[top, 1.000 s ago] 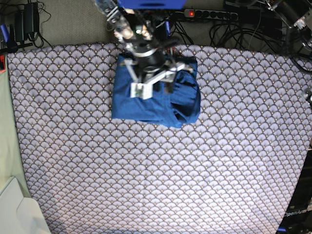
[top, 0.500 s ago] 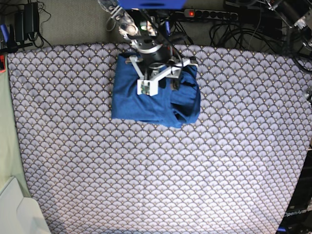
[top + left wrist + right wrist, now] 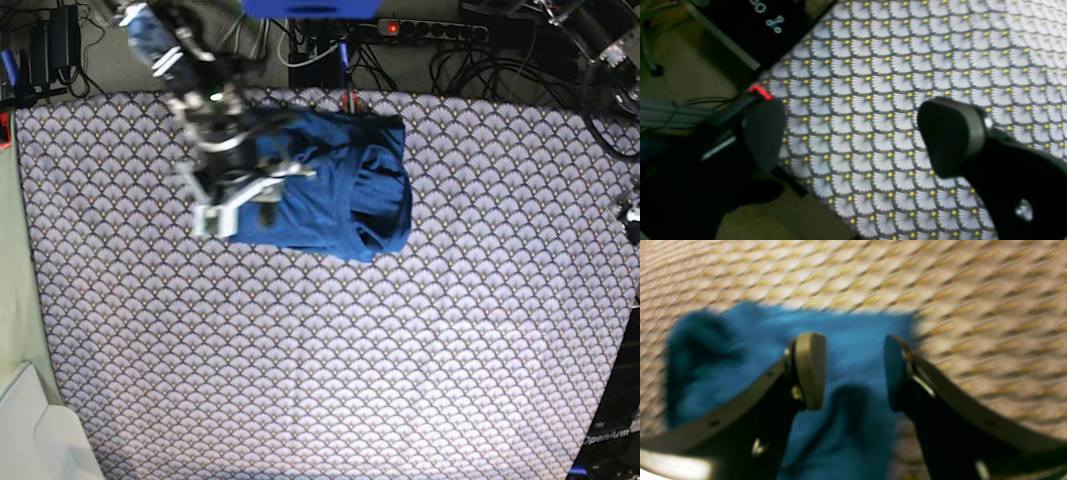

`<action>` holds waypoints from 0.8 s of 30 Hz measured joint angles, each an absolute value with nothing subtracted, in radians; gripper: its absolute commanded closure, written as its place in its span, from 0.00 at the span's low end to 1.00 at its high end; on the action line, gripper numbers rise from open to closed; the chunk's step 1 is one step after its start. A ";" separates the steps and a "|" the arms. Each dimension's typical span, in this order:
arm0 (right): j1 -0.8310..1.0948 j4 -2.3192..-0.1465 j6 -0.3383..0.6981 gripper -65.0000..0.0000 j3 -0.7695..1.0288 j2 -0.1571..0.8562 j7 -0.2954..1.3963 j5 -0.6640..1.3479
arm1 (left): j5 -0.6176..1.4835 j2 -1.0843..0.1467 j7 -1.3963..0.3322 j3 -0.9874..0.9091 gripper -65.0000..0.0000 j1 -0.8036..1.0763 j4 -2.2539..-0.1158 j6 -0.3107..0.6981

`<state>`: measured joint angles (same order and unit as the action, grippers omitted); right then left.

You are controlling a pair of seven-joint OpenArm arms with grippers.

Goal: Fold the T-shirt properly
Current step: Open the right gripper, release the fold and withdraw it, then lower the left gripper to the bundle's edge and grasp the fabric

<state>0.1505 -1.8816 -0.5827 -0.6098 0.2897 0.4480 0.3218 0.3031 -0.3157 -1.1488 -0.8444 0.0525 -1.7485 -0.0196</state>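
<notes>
The T-shirt (image 3: 345, 185) is a plain blue folded bundle lying on the grey scallop tablecloth (image 3: 330, 350) near the far edge. In the base view my right gripper (image 3: 238, 207) hangs blurred over the shirt's left edge. Seen from the right wrist, the right gripper (image 3: 853, 370) is open above the T-shirt (image 3: 853, 330), with a clear gap and no cloth between its fingers. My left gripper (image 3: 853, 133) is open wide over bare tablecloth (image 3: 907, 50) at a table corner, far from the shirt.
A power strip (image 3: 430, 30) and tangled cables lie behind the table's far edge. A white bin (image 3: 30, 430) sits at the lower left corner, and a black box (image 3: 610, 440) at the lower right. Floor (image 3: 680, 66) shows beside the left gripper.
My right arm has swung left, from over the shirt's middle to its left edge, and its jaws have spread wider. The shirt stays in place.
</notes>
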 measured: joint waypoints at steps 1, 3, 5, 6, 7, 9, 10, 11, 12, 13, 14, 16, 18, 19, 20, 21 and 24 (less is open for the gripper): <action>0.150 -1.897 -0.582 0.58 -0.597 0.311 0.445 0.325 | 0.310 -0.315 -1.152 -0.844 0.00 0.054 -1.748 -0.020; 0.147 -1.905 -0.583 0.64 -0.573 0.327 0.444 0.326 | 0.325 -0.317 -1.148 -0.822 0.00 0.055 -1.739 -0.025; 0.148 -1.905 -0.582 0.72 -0.544 0.327 0.444 0.329 | 0.331 -0.322 -1.149 -0.755 0.00 0.055 -1.738 -0.025; 0.152 -1.905 -0.582 0.76 -0.534 0.324 0.444 0.329 | 0.338 -0.321 -1.148 -0.717 0.00 0.052 -1.738 -0.019; 0.162 -1.905 -0.582 0.80 -0.527 0.319 0.443 0.329 | 0.338 -0.322 -1.148 -0.680 0.00 0.052 -1.733 -0.018; 0.184 -1.905 -0.581 0.84 -0.528 0.319 0.443 0.331 | 0.334 -0.321 -1.156 -0.624 0.00 0.053 -1.720 -0.020; 0.194 -1.905 -0.581 0.84 -0.529 0.319 0.445 0.334 | 0.331 -0.316 -1.156 -0.610 0.00 0.055 -1.719 -0.020; 0.198 -1.905 -0.581 0.84 -0.529 0.321 0.444 0.333 | 0.337 -0.312 -1.157 -0.607 0.00 0.055 -1.719 -0.019; 0.198 -1.905 -0.581 0.83 -0.529 0.324 0.444 0.333 | 0.337 -0.311 -1.156 -0.606 0.00 0.055 -1.720 -0.019; 0.195 -1.905 -0.581 0.83 -0.528 0.327 0.443 0.332 | 0.337 -0.308 -1.153 -0.607 0.00 0.055 -1.720 -0.021; 0.193 -1.905 -0.581 0.82 -0.517 0.331 0.443 0.334 | 0.329 -0.296 -1.146 -0.609 0.00 0.053 -1.723 -0.023; 0.196 -1.905 -0.578 0.80 -0.482 0.339 0.440 0.336 | 0.335 -0.271 -1.150 -0.609 0.00 0.053 -1.731 -0.023; 0.198 -1.905 -0.578 0.77 -0.447 0.340 0.447 0.336 | 0.337 -0.243 -1.153 -0.608 0.00 0.052 -1.735 -0.023; 0.197 -1.904 -0.578 0.75 -0.430 0.341 0.448 0.337 | 0.335 -0.229 -1.153 -0.608 0.00 0.052 -1.737 -0.023; 0.197 -1.904 -0.578 0.72 -0.414 0.342 0.446 0.336 | 0.335 -0.213 -1.153 -0.607 0.03 0.052 -1.737 -0.023; 0.197 -1.904 -0.578 0.69 -0.400 0.345 0.445 0.336 | 0.339 -0.200 -1.153 -0.604 0.09 0.052 -1.739 -0.022; 0.198 -1.904 -0.578 0.64 -0.377 0.349 0.444 0.336 | 0.420 -0.192 -1.152 -0.531 0.15 0.072 -1.751 0.052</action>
